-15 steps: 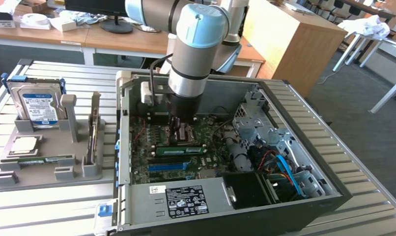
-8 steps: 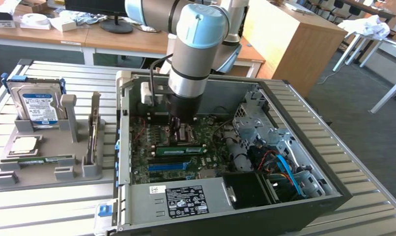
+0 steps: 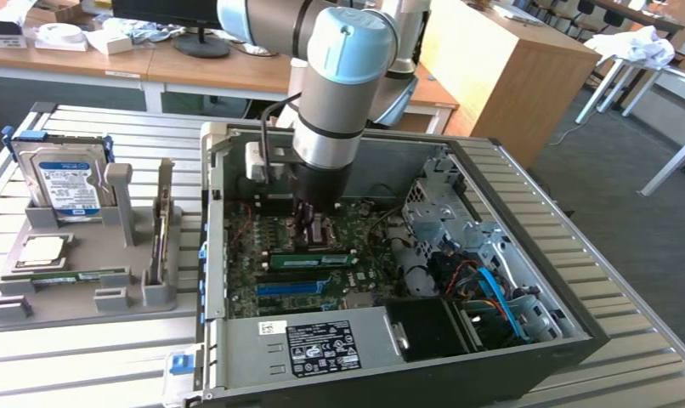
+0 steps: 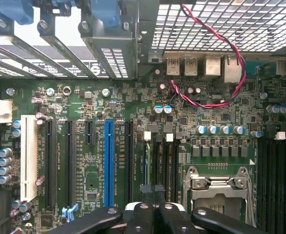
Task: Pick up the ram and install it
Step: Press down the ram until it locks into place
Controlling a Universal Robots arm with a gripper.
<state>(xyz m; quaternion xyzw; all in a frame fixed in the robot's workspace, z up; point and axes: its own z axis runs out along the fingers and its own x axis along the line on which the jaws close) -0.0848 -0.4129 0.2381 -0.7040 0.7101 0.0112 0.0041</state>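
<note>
Inside open case, claw (image 4: 155, 207) shut above ram (image 4: 147, 163) seated edge-on in slot (pads apparently empty); press must stay vertical, even.

Glossy green motherboard (image 4: 133, 97); matt metal case (image 3: 524, 212) (perforated grille)

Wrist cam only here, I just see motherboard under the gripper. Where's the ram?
Observer: One ram stick lies along a motherboard slot, just in front of the gripper.
Operator: The other one?
Observer: The second ram stick stands on edge in the grey holder, outside the case, on the exterior view's left.
Operator: Anything else in the holder?
Observer: The hard drive stands upright at its back, and the CPU chip lies in front of it.
</note>
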